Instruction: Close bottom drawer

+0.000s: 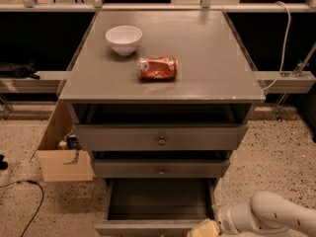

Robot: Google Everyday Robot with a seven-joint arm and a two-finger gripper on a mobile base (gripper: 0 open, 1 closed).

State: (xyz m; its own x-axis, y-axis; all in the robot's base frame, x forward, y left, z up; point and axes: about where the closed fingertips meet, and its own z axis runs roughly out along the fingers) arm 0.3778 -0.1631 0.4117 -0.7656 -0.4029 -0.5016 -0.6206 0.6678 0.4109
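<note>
- A grey cabinet [247, 110] with three drawers stood on a speckled floor [276, 152], seen from above and in front; its flat top served as a counter [207, 48]
- The bottom drawer [158, 201] was pulled out towards the camera, dark grey inside; its flat grey front lay at the lower edge of the view
- The top drawer [123, 138] and the middle drawer [123, 169] each stood slightly out; each had a small round knob at its centre
- The gripper [202, 229], pale yellow on a white arm [269, 214], was low at the right, just beside the right end of the bottom drawer's front; I could not tell how its jaws stood
- On the counter sat a white bowl [123, 38]; near it lay a red can [158, 67] on its side
- An open cardboard box [61, 164] stood left of the cabinet
</note>
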